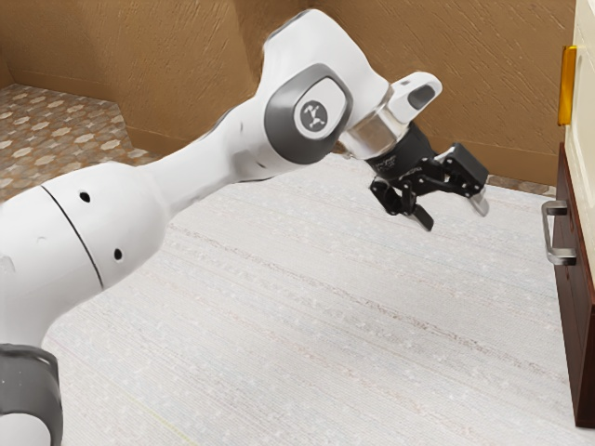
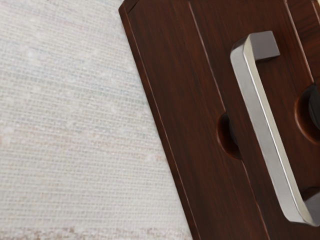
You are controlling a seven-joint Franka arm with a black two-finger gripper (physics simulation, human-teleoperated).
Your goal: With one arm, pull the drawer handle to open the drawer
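Note:
The black gripper (image 1: pixel 456 214) is open in the exterior view, its two fingers spread with a gap between them. It hangs above the pale floor, some distance short of the silver drawer handle (image 1: pixel 550 243). That handle is fixed to the dark brown drawer front (image 1: pixel 575 307) at the exterior view's right edge. In the wrist view the metal bar handle (image 2: pixel 267 132) crosses the dark wooden front (image 2: pixel 185 115) at a slant, with nothing touching it. Whether the drawer sits fully shut cannot be told.
A cream cabinet panel (image 1: pixel 584 111) with a yellow handle (image 1: pixel 566 85) rises above the dark wood. The pale woven floor covering (image 1: pixel 325 325) spreads below the arm, and a brown wall (image 1: pixel 483 84) stands behind it.

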